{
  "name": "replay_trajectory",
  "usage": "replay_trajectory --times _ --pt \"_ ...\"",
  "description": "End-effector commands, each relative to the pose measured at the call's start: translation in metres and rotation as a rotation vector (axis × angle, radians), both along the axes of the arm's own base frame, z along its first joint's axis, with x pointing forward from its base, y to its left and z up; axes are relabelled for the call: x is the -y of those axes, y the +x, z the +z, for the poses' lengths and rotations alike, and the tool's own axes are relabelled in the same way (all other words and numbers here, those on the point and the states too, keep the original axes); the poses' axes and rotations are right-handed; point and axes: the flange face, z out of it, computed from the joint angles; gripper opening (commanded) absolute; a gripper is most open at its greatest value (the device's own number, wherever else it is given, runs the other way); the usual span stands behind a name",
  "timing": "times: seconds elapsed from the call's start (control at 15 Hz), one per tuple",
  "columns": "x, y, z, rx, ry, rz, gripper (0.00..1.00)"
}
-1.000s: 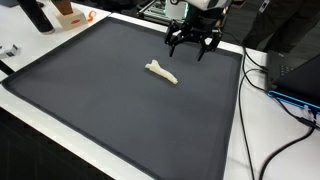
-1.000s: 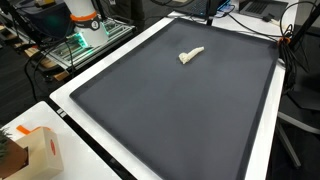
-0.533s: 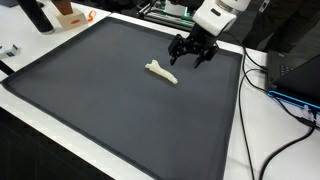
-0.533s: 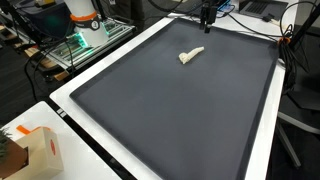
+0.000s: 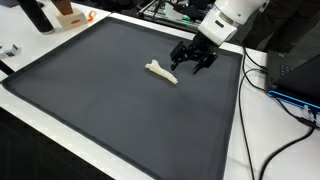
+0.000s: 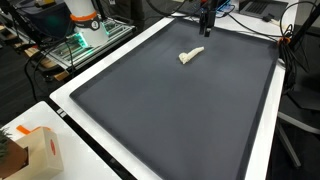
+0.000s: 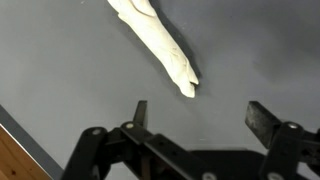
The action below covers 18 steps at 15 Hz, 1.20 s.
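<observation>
Hovering empty over a dark grey mat point(image 5: 90, 110): gripper point(image 5: 192, 60) spread wide, just beside a pale twisted strip point(image 5: 161, 72).

Lying flat and slanted on the far half of the mat, touched by nothing; shown in both exterior views with the gripper point(image 6: 205, 22) close above the surface, past one end of the strip point(image 6: 190, 56) and nearer the mat's far edge; from the wrist view, seen running down from the top edge to a blunt end point(image 7: 160, 45) that stops short of the gap between the two dark fingers point(image 7: 262, 120); jaws far apart, gripping nothing, clear of the strip; around the mat, a white table border point(image 5: 248, 110), cables point(image 5: 290, 98) along one side, an orange-and-white box point(image 6: 35, 150) off a near corner.
</observation>
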Motion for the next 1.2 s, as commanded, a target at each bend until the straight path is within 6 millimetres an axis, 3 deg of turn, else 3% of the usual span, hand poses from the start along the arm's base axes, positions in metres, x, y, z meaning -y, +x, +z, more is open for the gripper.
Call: replay_trajectory --times 0.0,0.4,1.13 --pt "0.004 -0.001 -0.012 0.062 0.014 -0.039 1.00" --pt "0.015 0.006 -0.019 0.077 0.024 -0.099 1.00" --pt "0.043 0.018 -0.011 0.058 0.039 -0.188 1.00"
